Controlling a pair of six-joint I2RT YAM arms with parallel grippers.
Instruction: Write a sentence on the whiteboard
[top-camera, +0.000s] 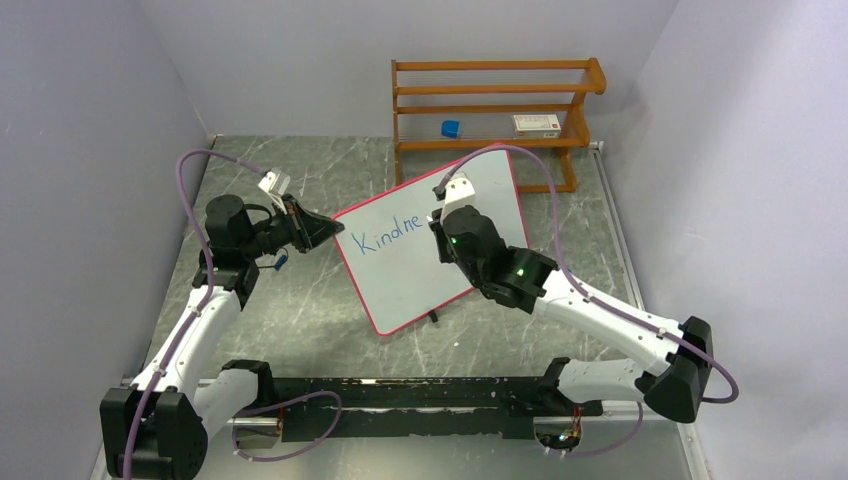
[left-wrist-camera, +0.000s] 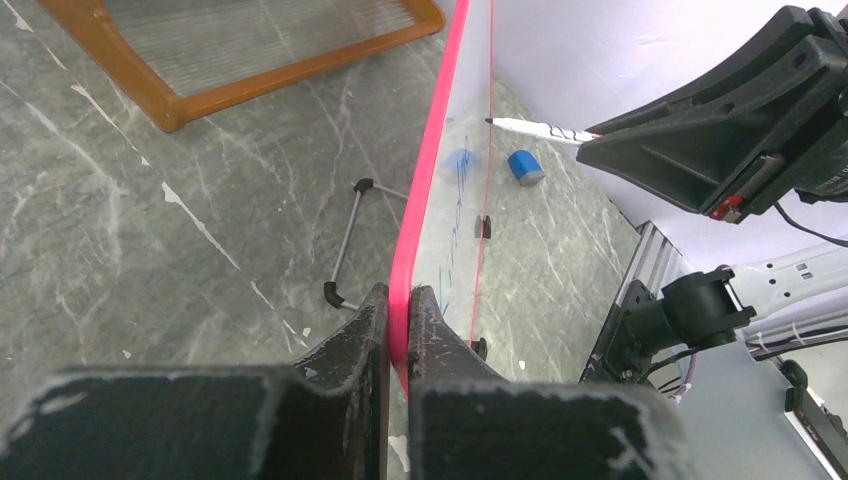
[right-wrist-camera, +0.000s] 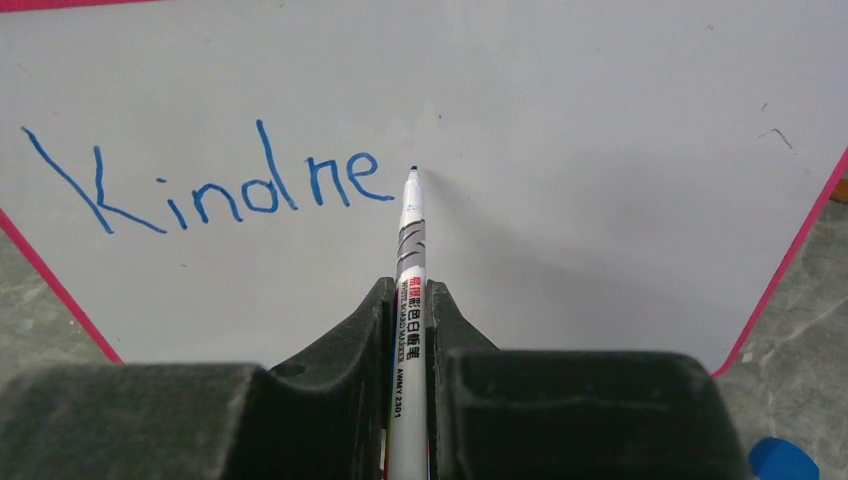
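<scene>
The whiteboard (top-camera: 405, 265) stands tilted in the middle of the table, white with a red-pink rim (left-wrist-camera: 425, 185). Blue lettering (top-camera: 384, 236) on it reads "Kindne" (right-wrist-camera: 210, 185). My left gripper (top-camera: 328, 230) is shut on the board's left rim (left-wrist-camera: 399, 325). My right gripper (top-camera: 440, 225) is shut on a white marker (right-wrist-camera: 408, 300); its tip sits at the board just right of the last "e". The marker also shows in the left wrist view (left-wrist-camera: 540, 129).
A wooden rack (top-camera: 495, 115) stands behind the board, holding a blue object (top-camera: 451, 128) and a small box (top-camera: 536, 124). A blue object (left-wrist-camera: 525, 167) lies on the table by the board. Thin black-footed wire legs (left-wrist-camera: 345, 245) prop the board.
</scene>
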